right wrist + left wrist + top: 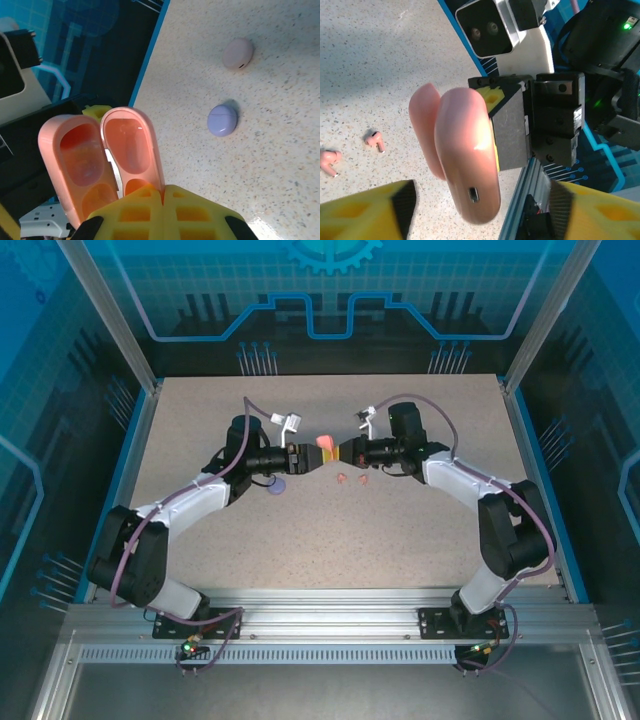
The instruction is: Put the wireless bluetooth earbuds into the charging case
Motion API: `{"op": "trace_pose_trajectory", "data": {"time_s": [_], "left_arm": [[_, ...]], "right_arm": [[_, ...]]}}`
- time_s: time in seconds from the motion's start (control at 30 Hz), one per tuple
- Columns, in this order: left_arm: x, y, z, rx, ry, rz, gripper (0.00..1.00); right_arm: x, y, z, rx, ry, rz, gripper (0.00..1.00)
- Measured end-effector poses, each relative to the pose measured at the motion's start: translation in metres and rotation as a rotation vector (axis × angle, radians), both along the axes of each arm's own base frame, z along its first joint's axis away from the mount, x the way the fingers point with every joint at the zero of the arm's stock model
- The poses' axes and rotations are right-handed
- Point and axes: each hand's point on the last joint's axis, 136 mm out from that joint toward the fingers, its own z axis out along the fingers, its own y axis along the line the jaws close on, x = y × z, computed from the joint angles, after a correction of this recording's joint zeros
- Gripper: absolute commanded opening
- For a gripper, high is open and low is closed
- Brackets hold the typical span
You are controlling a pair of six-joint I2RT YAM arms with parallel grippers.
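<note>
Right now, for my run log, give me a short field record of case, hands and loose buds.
Held case: open pink case, both halves look empty
Holder: right hand, shut on its edge
Left hand: open, still around the case
Loose buds: two pink earbuds on table
Other cases: purple case, pale pink case, closed, on table

Bright, even overhead light; a glossy highlight sits on the pink charging case [475, 150], glare whitens the table [265, 220], shadows fall soft.
</note>
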Motion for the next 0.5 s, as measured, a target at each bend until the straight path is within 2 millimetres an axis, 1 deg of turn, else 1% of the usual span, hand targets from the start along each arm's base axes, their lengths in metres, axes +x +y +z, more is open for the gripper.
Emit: {"op": "trace_pose_trajectory", "data": {"time_s": [0.07, 0.13, 0.2, 0.3, 0.37, 0.4, 0.43, 0.5], "left_arm": [[0.002, 0.002, 0.003, 0.016, -0.006, 0.006, 0.86], [0.006, 0.005, 0.012, 0.033, -0.025, 0.006, 0.9], [0.011, 0.01, 0.027, 0.056, -0.061, 0.002, 0.91], [0.015, 0.015, 0.052, 0.088, -0.113, -0.036, 0.92], [0.016, 0.014, 0.069, 0.108, -0.148, -0.086, 0.92], [0.016, 0.012, 0.074, 0.119, -0.158, -0.113, 0.92], [0.016, 0.011, 0.077, 0.129, -0.16, -0.14, 0.92], [0.015, 0.007, 0.074, 0.155, -0.145, -0.2, 0.92]], "right_arm": [[0.005, -0.003, 0.003, -0.029, -0.016, -0.012, 0.0], [0.009, -0.005, 0.006, -0.065, -0.04, -0.017, 0.0], [0.012, -0.008, 0.012, -0.111, -0.083, -0.012, 0.0], [0.016, -0.013, 0.022, -0.188, -0.16, 0.01, 0.0], [0.017, -0.016, 0.031, -0.236, -0.219, 0.036, 0.0], [0.017, -0.017, 0.035, -0.258, -0.251, 0.054, 0.0], [0.016, -0.018, 0.038, -0.277, -0.277, 0.07, 0.0], [0.014, -0.02, 0.042, -0.311, -0.322, 0.107, 0.0]]}}
